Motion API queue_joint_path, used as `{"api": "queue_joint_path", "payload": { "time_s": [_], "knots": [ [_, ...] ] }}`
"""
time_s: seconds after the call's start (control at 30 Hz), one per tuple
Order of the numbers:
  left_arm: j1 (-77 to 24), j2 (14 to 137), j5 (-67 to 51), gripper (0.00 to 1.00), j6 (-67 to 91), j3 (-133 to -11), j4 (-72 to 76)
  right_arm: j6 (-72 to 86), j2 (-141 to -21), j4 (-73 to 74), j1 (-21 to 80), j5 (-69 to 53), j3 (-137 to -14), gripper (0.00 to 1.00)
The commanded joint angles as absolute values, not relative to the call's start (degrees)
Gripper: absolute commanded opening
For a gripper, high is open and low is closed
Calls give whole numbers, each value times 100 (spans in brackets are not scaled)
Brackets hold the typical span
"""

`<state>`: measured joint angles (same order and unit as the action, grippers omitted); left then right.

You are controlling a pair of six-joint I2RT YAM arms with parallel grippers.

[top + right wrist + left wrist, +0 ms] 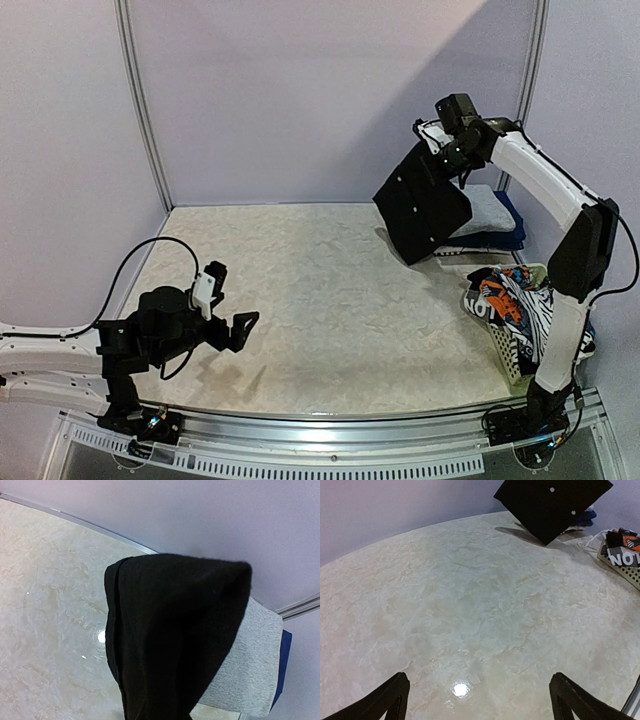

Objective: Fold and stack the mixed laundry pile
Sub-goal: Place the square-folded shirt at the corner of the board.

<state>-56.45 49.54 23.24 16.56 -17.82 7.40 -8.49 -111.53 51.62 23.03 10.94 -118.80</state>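
Two tools and one lifted garment. The black top (422,205) hangs in the air over the far right part of the counter (300,290), clear of its surface, with a shadow beneath its lower corner. The right tool (446,152) is clamped on its upper edge, jaws together on the cloth; the right wrist view shows the dark fabric (175,635) draped below the camera, hiding the fingers. Small white dots mark the fabric in the left wrist view (552,502).

Just behind and to the right of the top, in the far right corner, a folded grey shirt (487,212) lies on navy pieces (510,238), whose blue edge shows past the grey on the right (284,650). Nearer, at the right edge, a white lattice basket (510,350) holds orange, black and white printed pieces (505,300) and a black-and-white striped piece (538,322), heaped above its rim.

The left tool (243,332) hovers over the near left part of the counter, well apart from all cloth, with its jaws spread wide and nothing between them; both dark fingertips (390,700) frame bare surface in the left wrist view.
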Motion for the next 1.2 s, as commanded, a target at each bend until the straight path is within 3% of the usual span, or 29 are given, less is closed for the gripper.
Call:
{"api": "queue_joint_path", "payload": {
  "time_s": [0.0,0.33,1.17],
  "knots": [
    [-5588,5014,2197,100,1635,-1836,800,-1167,-11125,5267,2261,1270,-12186,0],
    [-5590,5110,2009,99,1661,-1829,909,-1304,-10768,5483,2009,1463,-12463,0],
    [-5590,5533,1975,99,1543,-1869,1186,-1715,-11218,5313,1146,1743,-13052,0]
  ]
}}
